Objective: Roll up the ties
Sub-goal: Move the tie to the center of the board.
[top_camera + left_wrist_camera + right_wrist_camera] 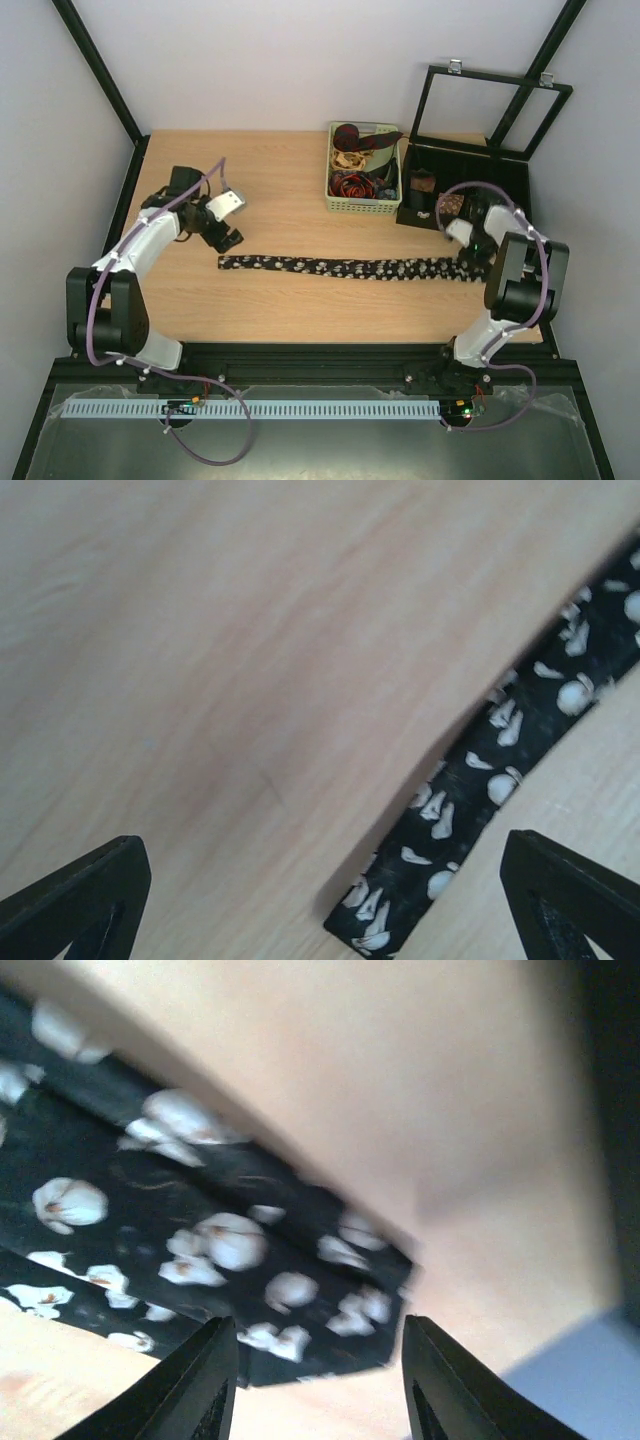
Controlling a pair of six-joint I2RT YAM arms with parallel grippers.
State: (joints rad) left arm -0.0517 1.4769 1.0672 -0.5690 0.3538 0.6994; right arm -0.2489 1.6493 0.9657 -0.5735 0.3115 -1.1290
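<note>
Wood table (290, 310): black tie (345, 266) flat, wide end at R gripper (318, 1380) tips

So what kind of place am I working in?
Probably a robot lab cell, not a home: a wooden table set inside a black frame, with plain white walls around it.

No writing, label, brand or number can be read in any view. The long black fabric necktie with white speckles (350, 267) bears only a printed pattern of pale blobs (no letters among them) — crisp in the left wrist view, blurred in the right wrist view.
</note>
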